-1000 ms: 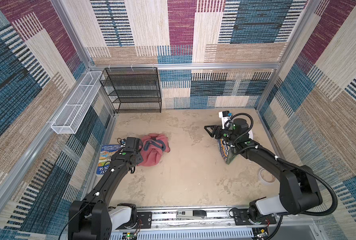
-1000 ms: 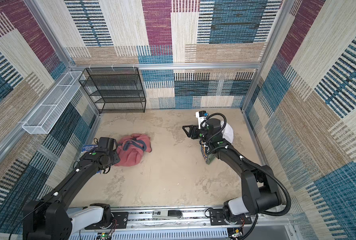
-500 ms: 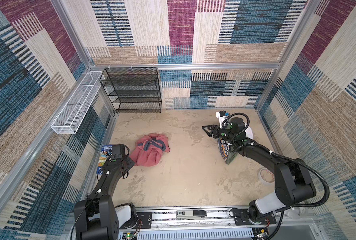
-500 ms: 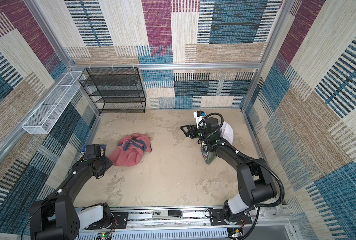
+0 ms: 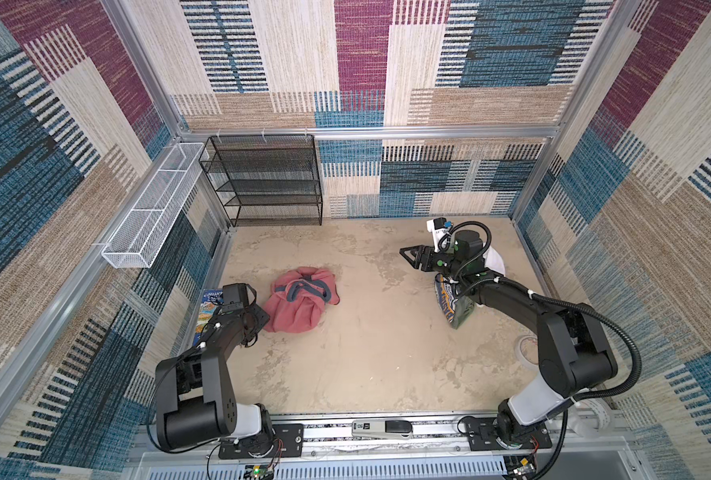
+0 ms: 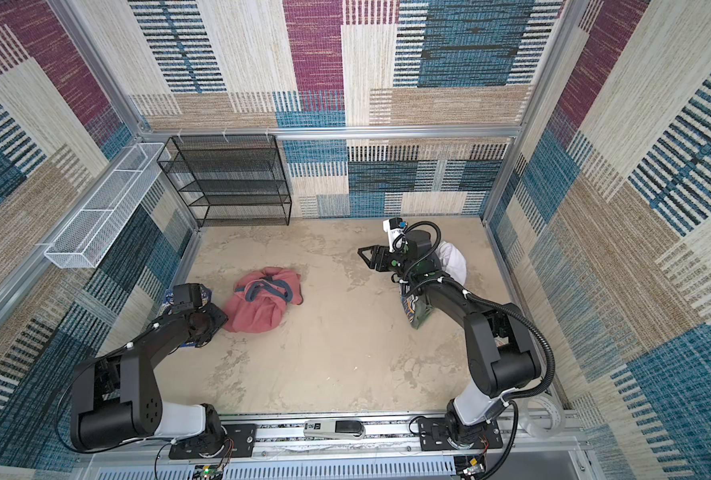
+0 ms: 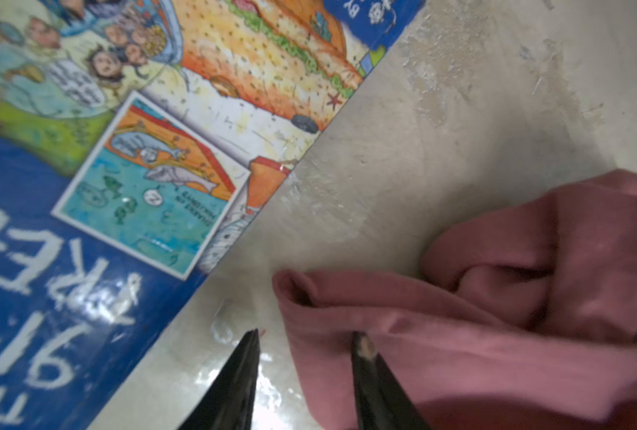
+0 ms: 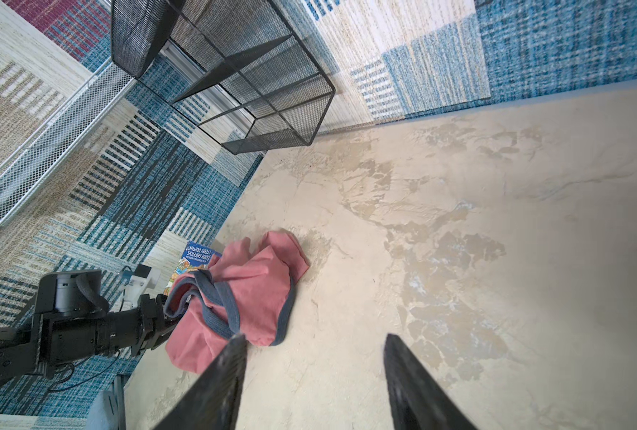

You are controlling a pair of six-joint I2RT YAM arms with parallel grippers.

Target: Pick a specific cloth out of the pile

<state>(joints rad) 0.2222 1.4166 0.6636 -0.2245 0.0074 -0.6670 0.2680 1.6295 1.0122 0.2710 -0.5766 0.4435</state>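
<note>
The salmon-red cloth point(image 5: 300, 305) with grey-blue trim lies crumpled on the table's left half, apart from the pile point(image 5: 455, 307). My left gripper point(image 5: 258, 320) sits low at the cloth's left edge. In the left wrist view this gripper point(image 7: 305, 337) is open, and a fold of the cloth point(image 7: 458, 335) lies between the fingertips without being pinched. My right gripper point(image 5: 403, 252) hangs open and empty above the table, pointing left. The pile under that arm shows a blue-and-yellow print, olive green and a white garment point(image 5: 495, 262). The right wrist view shows the cloth point(image 8: 250, 298) beyond the open right gripper point(image 8: 313, 338).
A picture book point(image 5: 208, 307) lies flat by the left wall, partly under my left arm, and fills much of the left wrist view point(image 7: 86, 186). A black mesh shelf point(image 5: 266, 178) stands at the back left, with a white wire basket point(image 5: 150, 208) on the left wall. A tape roll point(image 5: 526, 349) lies near the right wall.
My left gripper drew back from the cloth over the book, then came in low at the cloth's left edge. The right gripper drifted slightly left. The cloth stays put.
</note>
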